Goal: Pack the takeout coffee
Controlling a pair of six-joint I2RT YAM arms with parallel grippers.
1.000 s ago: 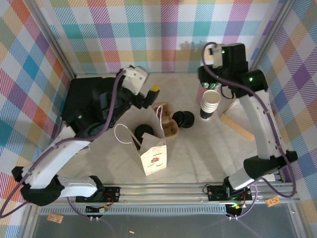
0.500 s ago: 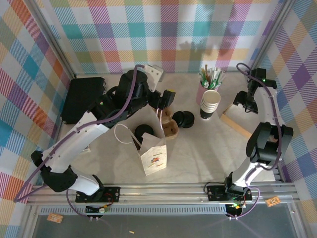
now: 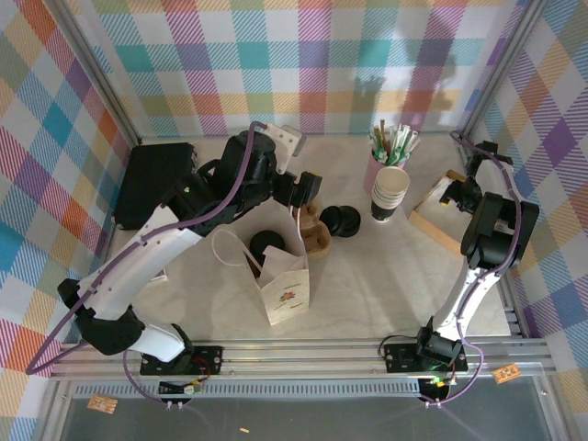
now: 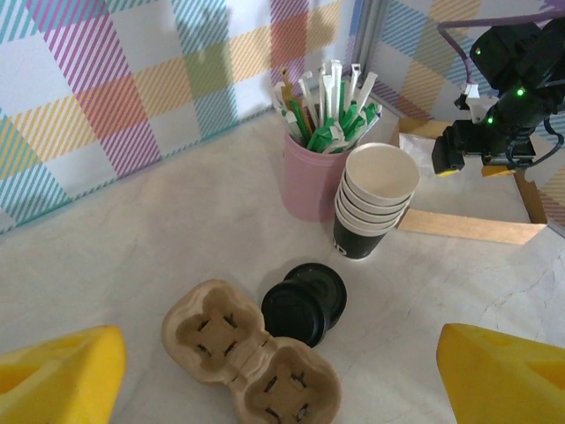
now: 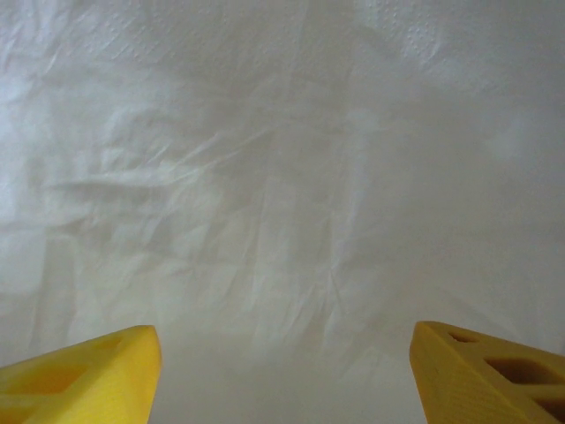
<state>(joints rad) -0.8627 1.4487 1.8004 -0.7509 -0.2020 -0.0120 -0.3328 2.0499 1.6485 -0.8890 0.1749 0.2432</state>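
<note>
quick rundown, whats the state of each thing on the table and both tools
paper bag, upright, mouth open
takeout coffee, lid on, standing inside the bag, packed
cup carrier, flat on the table, slots empty
loose lids, piled together, on no cup
cup stack, upright, nested, lidless
pink holder, upright, full of sticks
left tool, open, empty
right tool, open, empty

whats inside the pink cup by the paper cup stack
Green and white wrapped sticks, likely straws, stand in the pink cup; its wall hides their lower ends.
</note>
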